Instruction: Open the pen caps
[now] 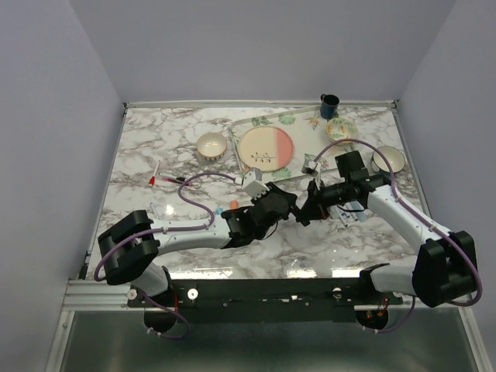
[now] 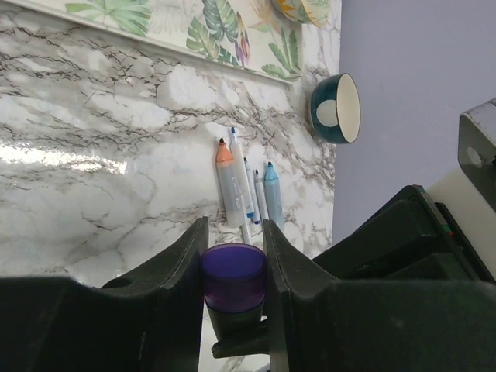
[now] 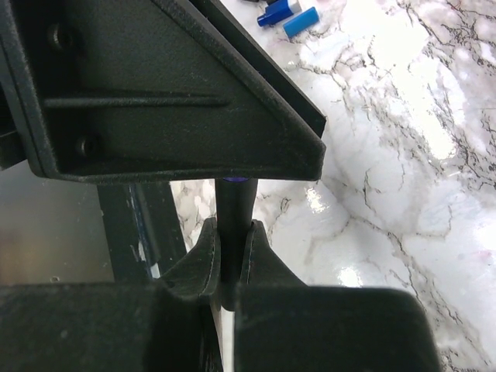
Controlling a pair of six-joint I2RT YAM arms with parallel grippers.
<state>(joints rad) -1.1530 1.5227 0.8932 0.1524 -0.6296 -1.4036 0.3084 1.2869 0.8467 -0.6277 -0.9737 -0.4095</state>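
Left jaws clamped on purple cap (image 2: 234, 277). Right jaws clenched on its dark pen barrel (image 3: 235, 209); cap looks not yet off. Loose blue caps (image 3: 301, 21) beyond right jaws, so some likely done. Pens (image 2: 229, 190) ahead of left jaws, capping unclear.

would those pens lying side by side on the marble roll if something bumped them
Probably yes: the pens have slim, round barrels, so a sideways nudge would likely roll them. The marble tabletop looks glossy, so they may also slide. They look stiff and light, so the row would probably scatter easily.
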